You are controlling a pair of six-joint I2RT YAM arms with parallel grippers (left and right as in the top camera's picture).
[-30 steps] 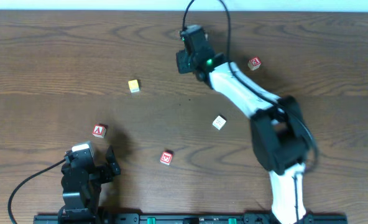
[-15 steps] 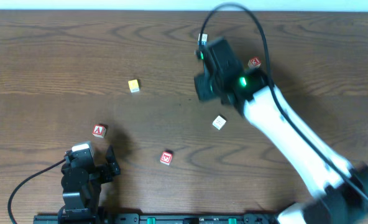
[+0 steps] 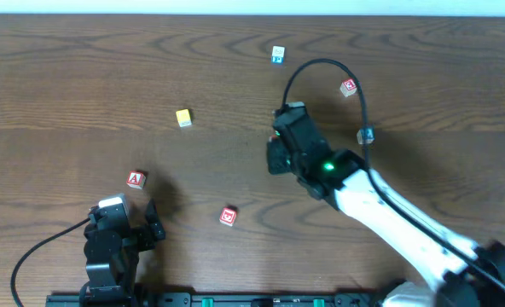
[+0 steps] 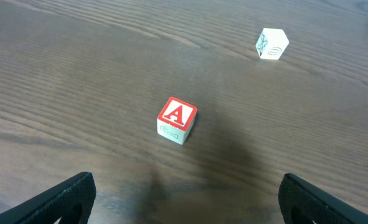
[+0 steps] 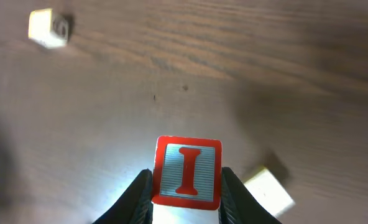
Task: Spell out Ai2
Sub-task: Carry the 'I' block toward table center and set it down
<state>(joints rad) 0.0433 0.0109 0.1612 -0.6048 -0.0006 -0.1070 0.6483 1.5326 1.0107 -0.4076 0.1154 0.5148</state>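
Observation:
My right gripper (image 3: 273, 159) is shut on the red "I" cube (image 5: 188, 171), which sits between the fingers (image 5: 188, 186) over the middle of the table. The red "A" cube (image 3: 136, 179) lies at the left; in the left wrist view it (image 4: 177, 119) is ahead of my open, empty left gripper (image 4: 184, 205), which rests near the front edge (image 3: 142, 228). A cube with a blue mark (image 3: 277, 55) lies far back; I cannot read its face.
A yellow cube (image 3: 183, 118) lies left of centre, a red-marked cube (image 3: 348, 87) at the back right and another (image 3: 228, 217) near the front. A white cube (image 5: 268, 190) lies just right of the held cube. A small blue item (image 3: 366, 135) sits by the arm's cable.
The right arm swung from the far edge toward the table's middle. It uncovered the blue-marked cube at the back and now hides the white cube in the overhead view. The left arm stayed still.

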